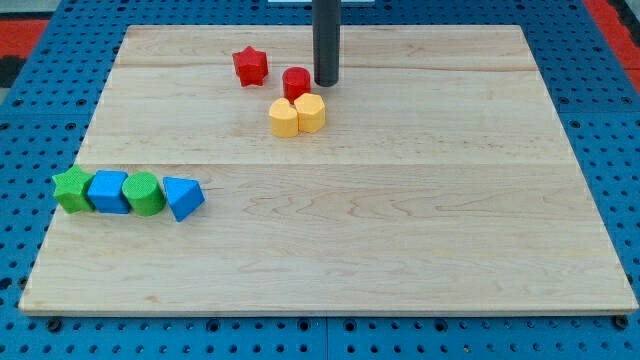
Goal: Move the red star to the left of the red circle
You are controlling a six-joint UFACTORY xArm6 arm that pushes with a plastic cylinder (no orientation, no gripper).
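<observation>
The red star (250, 66) lies near the view's top, left of centre. The red circle (296, 83) sits just to its right and slightly lower, with a small gap between them. My tip (326, 82) stands right beside the red circle, on its right side, close to touching it. Two yellow blocks (297, 115), side by side, sit directly below the red circle and touch it.
A row of blocks lies at the view's left: a green star (72, 190), a blue block (107, 191), a green circle (144, 194) and a blue triangle (183, 197). The wooden board (400, 230) rests on a blue pegboard.
</observation>
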